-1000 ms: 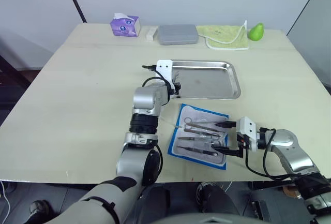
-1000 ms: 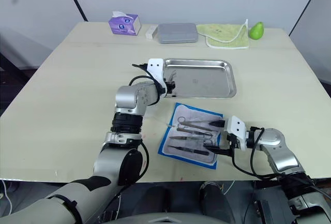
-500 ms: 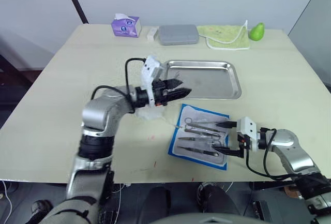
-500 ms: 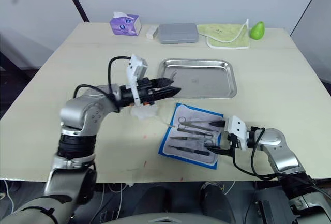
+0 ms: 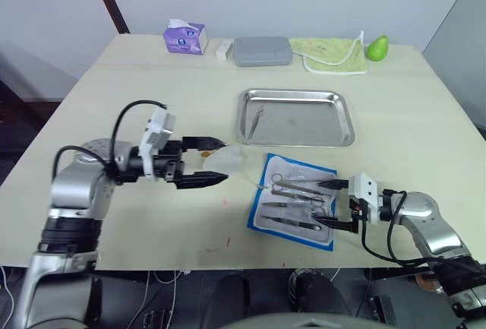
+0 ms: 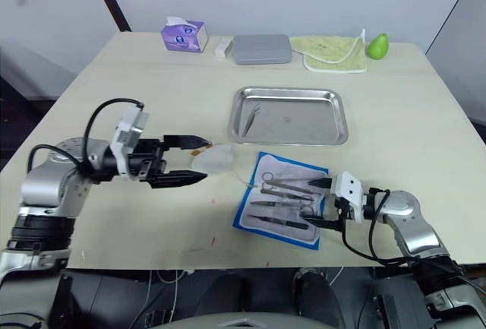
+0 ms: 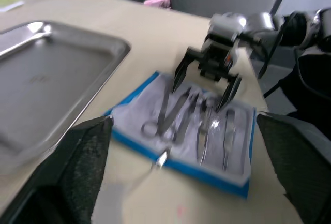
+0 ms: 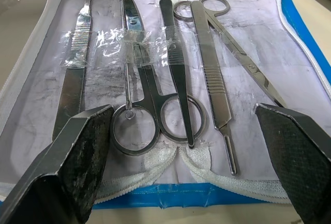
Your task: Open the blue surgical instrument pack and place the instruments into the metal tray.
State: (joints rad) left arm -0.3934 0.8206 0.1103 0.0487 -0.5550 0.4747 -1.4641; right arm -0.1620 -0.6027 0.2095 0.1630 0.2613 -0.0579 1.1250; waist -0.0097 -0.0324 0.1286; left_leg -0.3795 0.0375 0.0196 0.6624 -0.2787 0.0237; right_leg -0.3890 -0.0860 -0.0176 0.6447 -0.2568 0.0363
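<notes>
The blue surgical instrument pack (image 5: 264,192) lies unfolded on the table just in front of the metal tray (image 5: 343,120). Several instruments (image 8: 178,74), scissors and forceps among them, lie side by side on its pale lining under a clear strap. One slim tool (image 5: 257,118) rests inside the tray near its left end. My right gripper (image 5: 328,205) is open at the pack's right edge, its fingers (image 8: 77,151) spread across only part of the row of instruments. My left gripper (image 5: 214,162) is open to the left of the pack and holds nothing.
A crumpled clear wrapper (image 5: 228,161) lies between my left fingertips and the pack. Along the far edge stand a purple tissue box (image 5: 184,38), a small white block (image 5: 223,49), a grey case (image 5: 262,50), a green cloth (image 5: 330,54) and a green pear-shaped object (image 5: 375,46).
My left arm has swung away from the tray's left end to the left of the pack, and its fingers have opened. The right gripper has stayed in place.
</notes>
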